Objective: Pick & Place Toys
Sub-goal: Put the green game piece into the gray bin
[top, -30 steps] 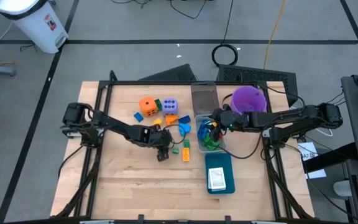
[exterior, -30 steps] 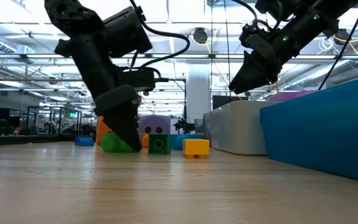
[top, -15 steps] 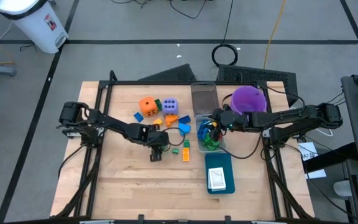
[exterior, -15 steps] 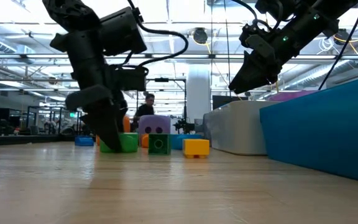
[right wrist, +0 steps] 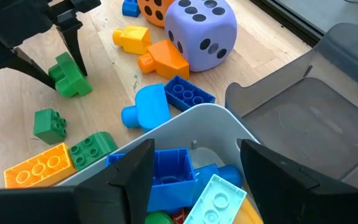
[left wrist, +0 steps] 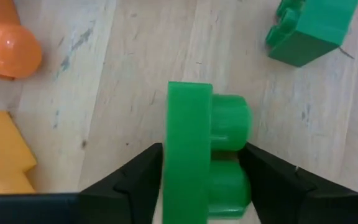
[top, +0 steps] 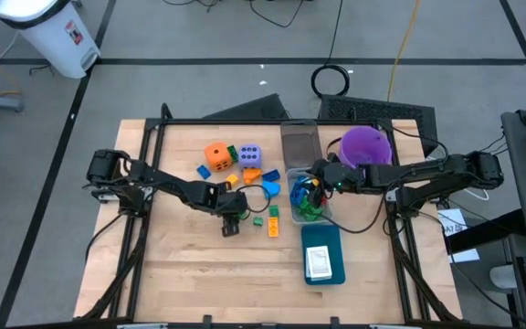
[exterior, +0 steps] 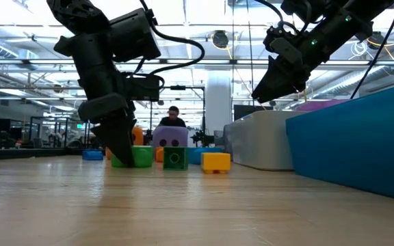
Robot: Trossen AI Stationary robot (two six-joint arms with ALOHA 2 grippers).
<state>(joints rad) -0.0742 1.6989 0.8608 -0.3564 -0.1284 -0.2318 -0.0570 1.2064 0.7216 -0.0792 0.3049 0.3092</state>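
Note:
A green block (left wrist: 207,155) stands on its side on the wooden table (top: 181,265), studs pointing sideways. My left gripper (top: 230,222) reaches down over it, one finger on each side, as the right wrist view also shows around the green block (right wrist: 70,78). Near it lie a small green block (right wrist: 48,123), an orange block (right wrist: 163,61), a blue piece (right wrist: 148,107), the lavender die (right wrist: 201,31) and the orange die (top: 217,153). My right gripper (right wrist: 194,180) hangs open, holding nothing, above the pale bin (top: 309,196) of blocks. My left gripper pinches the green block between its two fingers, one on the flat underside (left wrist: 174,165), the other on the studs (left wrist: 238,168). The fingers come from above, slanting down. The block's lower edge (exterior: 141,164) looks to be resting on the table.
A clear lidded bin (top: 299,142) and the purple bucket (top: 365,144) stand at the far right. The teal tray (top: 322,254), holding white cards, lies near the right front. Bare wood (top: 190,274) stretches along the near left. A person (exterior: 173,119) shows in the room beyond.
My left gripper has tipped more steeply downward, its fingertips swinging a little toward the table's left edge, and now stands over the green block. The right arm has kept still.

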